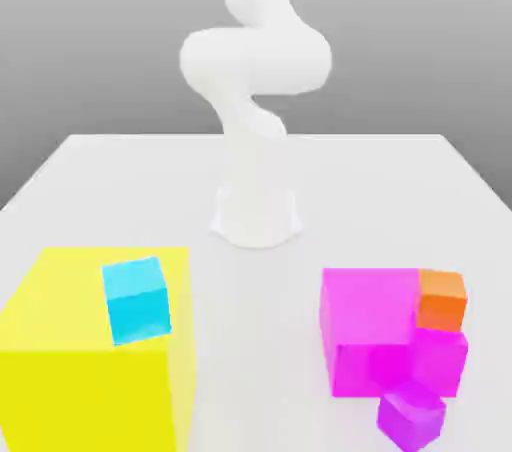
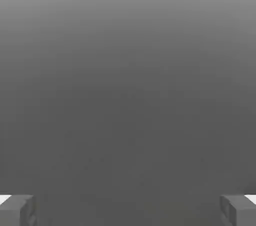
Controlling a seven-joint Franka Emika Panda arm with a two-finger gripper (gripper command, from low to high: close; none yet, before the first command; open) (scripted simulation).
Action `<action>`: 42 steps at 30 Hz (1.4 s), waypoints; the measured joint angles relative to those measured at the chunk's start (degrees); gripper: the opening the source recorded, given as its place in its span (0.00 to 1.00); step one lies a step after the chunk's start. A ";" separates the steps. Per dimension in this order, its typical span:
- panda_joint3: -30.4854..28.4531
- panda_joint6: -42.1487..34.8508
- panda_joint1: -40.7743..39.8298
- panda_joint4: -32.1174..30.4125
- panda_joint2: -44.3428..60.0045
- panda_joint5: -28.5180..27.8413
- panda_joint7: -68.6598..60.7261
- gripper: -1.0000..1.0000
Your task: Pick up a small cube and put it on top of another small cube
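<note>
One purple cube (image 1: 411, 416) sits nearest, lower right of the frame. Two more small cubes, one cyan (image 1: 137, 302), one orange (image 1: 441, 301), lie beyond. The claw (image 2: 128, 212) gapes wide.

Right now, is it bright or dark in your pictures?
Exterior view: very bright, the white arm nearly melting into the pale table; the cyan cube stands out boldly. Hand view: a dim grey backdrop, darker between the open fingers.

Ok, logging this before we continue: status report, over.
End effector open, empty. Cyan cube on big yellow block; orange cube at magenta block. Nothing stacked cube-on-cube.
</note>
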 joint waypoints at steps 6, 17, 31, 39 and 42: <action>2.88 2.00 2.54 3.09 12.76 0.05 -1.00 0.50; 9.01 5.50 7.24 8.62 35.62 -2.70 -0.79 0.50; 12.14 9.62 16.94 15.77 65.23 -10.21 2.09 0.50; 10.28 16.01 21.06 19.18 79.10 -13.64 3.86 0.00; 10.30 16.02 21.05 19.18 79.10 -13.53 3.77 0.00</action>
